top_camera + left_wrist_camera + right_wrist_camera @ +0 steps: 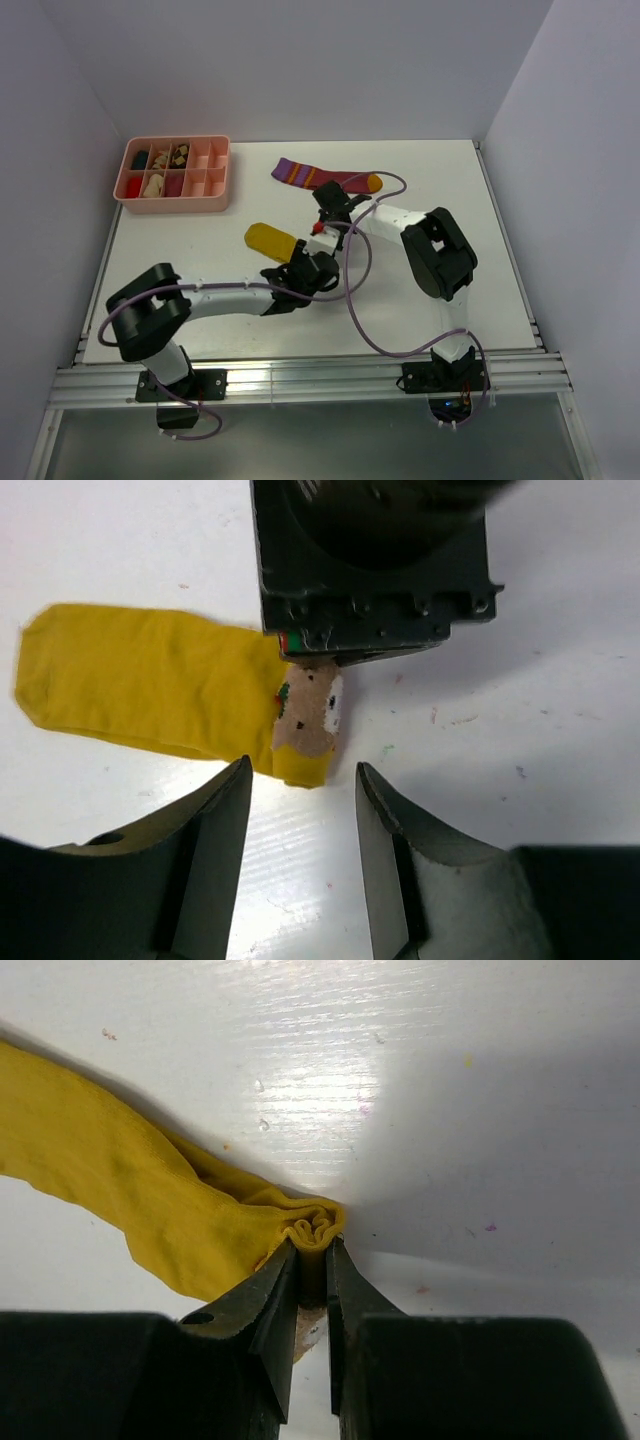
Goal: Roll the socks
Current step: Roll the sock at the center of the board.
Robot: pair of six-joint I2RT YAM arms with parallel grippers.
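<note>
Yellow sock [268, 238] is found left of centre on the bench [450, 200]. It lies mostly flat, its free end pointing far-left and its right end taken up where the two pincers meet.

Right pincer [312, 1250] is clenched on that end. A small bunch of folded yellow fabric is pinched between the jaws, right at the bench surface.

Left pincer [302, 772] is released. Its jaws stand apart on either side of the sock's tip, and nothing is gripped. A small picture [310, 710] is seen on the fabric by the tip, just beside the right pincer's body.

Maroon sock [320, 177], purple-striped at the cuff and orange at the toe, is laid out flat at the far centre of the bench. It is well apart from both pincers and not handled. Only these two socks are seen loose on the bench.

Tray [172, 207], pink and divided into compartments, is placed at the far left. Several of its left-hand compartments are filled with items too small to be identified.

Progress, as judged:
- Yellow sock: the roll is barely started. Only the end is gathered and the rest of the length is unrolled.
- Maroon sock: not begun.
- Left to do: the gathered end is to be turned along the length until a roll is formed, then the same for the maroon sock.
- Risk noted: the thin bunch may slip from the right pincer.
</note>
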